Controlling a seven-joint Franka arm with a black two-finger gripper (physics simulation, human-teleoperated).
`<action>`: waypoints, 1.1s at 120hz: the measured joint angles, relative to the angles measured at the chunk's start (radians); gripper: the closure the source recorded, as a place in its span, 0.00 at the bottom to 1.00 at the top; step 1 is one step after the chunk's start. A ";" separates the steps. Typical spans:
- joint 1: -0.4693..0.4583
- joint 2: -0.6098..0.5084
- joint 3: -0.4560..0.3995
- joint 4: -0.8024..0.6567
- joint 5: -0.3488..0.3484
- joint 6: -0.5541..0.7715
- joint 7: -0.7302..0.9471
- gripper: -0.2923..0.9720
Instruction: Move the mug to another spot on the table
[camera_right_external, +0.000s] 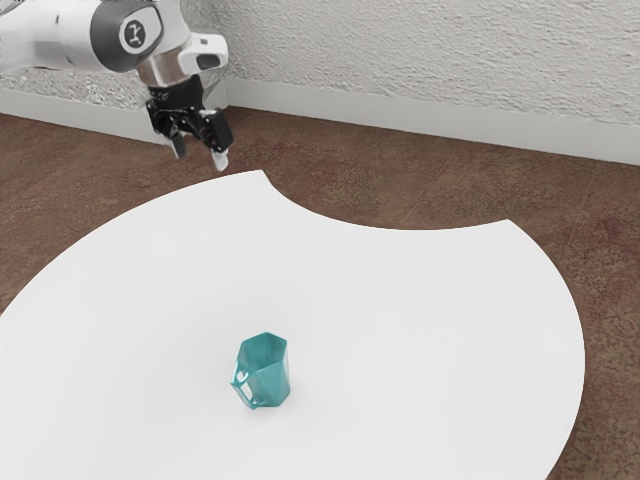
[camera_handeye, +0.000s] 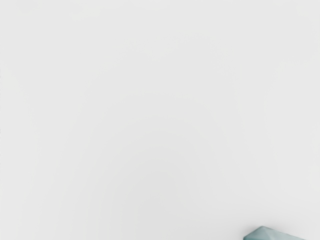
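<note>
The jaws stand spread, the two black fingers (camera_right_external: 221, 148) apart with nothing between them, holding and touching nothing. They hang in the air above the counter's (camera_right_external: 400, 320) far edge, in the exterior view's upper left, pointing down and tilted slightly toward the exterior view's right. The arm (camera_right_external: 130, 35) comes in from the upper left corner, its white wrist bent downward. The mug (camera_right_external: 264, 372), teal and faceted, stands upright on the white counter, well apart from the jaws and nearer the front edge, its handle turned toward the exterior view's lower left. Its open mouth shows only its own teal inside. In the wrist view, a teal corner of the mug (camera_handeye: 280, 234) shows against bare counter (camera_handeye: 150, 115).
</note>
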 joint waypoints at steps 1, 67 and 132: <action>-0.001 0.000 0.000 -0.001 0.000 0.005 0.000 0.23; -0.201 -0.366 -0.001 -0.740 0.059 0.251 -0.027 0.23; -0.226 -0.229 0.002 -0.931 -0.066 0.612 -0.112 0.23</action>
